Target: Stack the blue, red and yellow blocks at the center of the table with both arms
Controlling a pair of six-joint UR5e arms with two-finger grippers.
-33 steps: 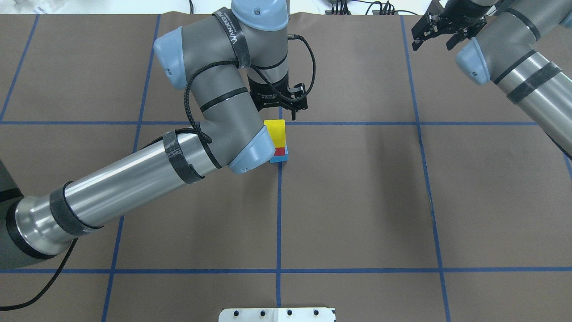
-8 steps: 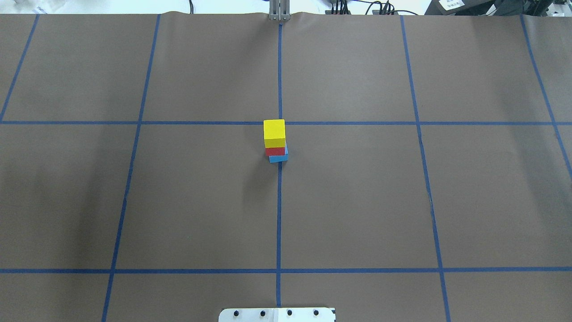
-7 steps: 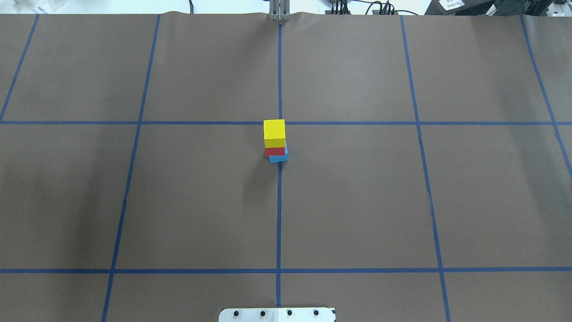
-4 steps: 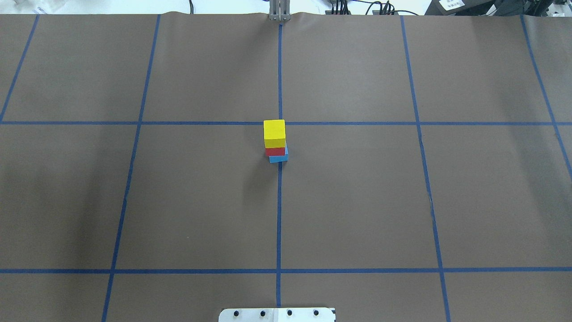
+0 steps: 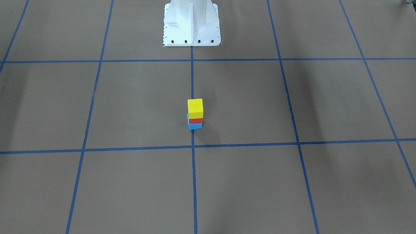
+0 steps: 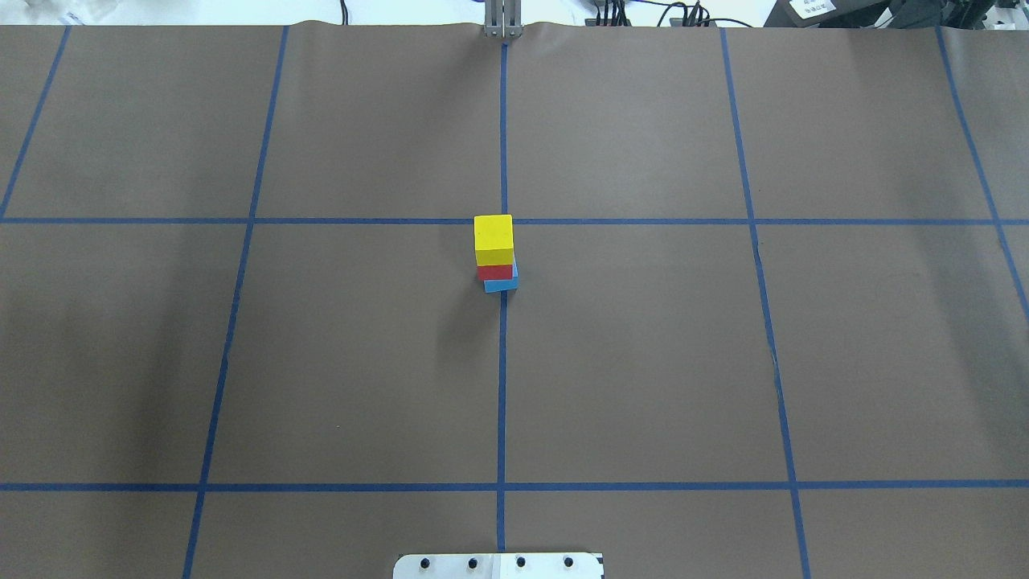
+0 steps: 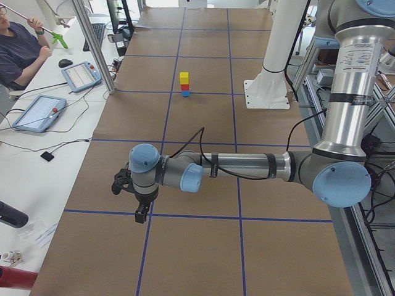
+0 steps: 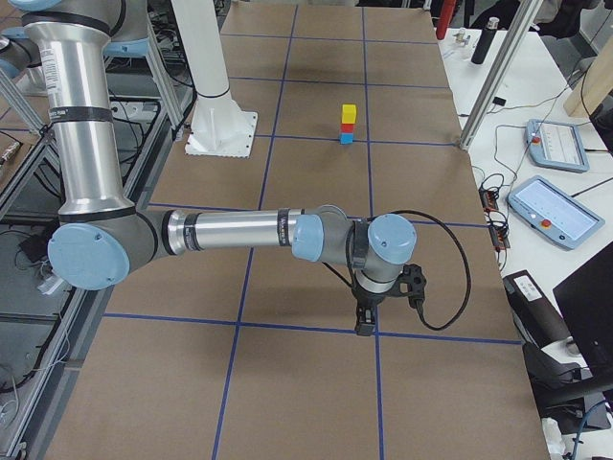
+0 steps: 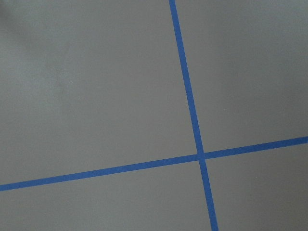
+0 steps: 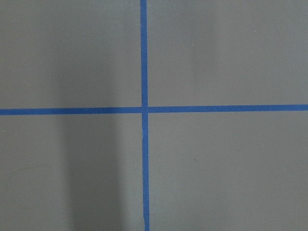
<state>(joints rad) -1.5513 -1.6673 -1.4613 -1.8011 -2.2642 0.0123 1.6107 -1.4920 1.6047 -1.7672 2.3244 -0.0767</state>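
Three stacked, blue (image 6: 502, 284) skewed under red (image 6: 494, 272), yellow (image 6: 493, 233): may topple if jolted; left fingers (image 7: 141, 215), right fingers (image 8: 364, 325) unreadable.

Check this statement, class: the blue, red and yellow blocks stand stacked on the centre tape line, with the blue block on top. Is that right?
Wrong in one point: the yellow block is on top, as the exterior front-facing view shows. The blue block lies at the bottom, under the red block.
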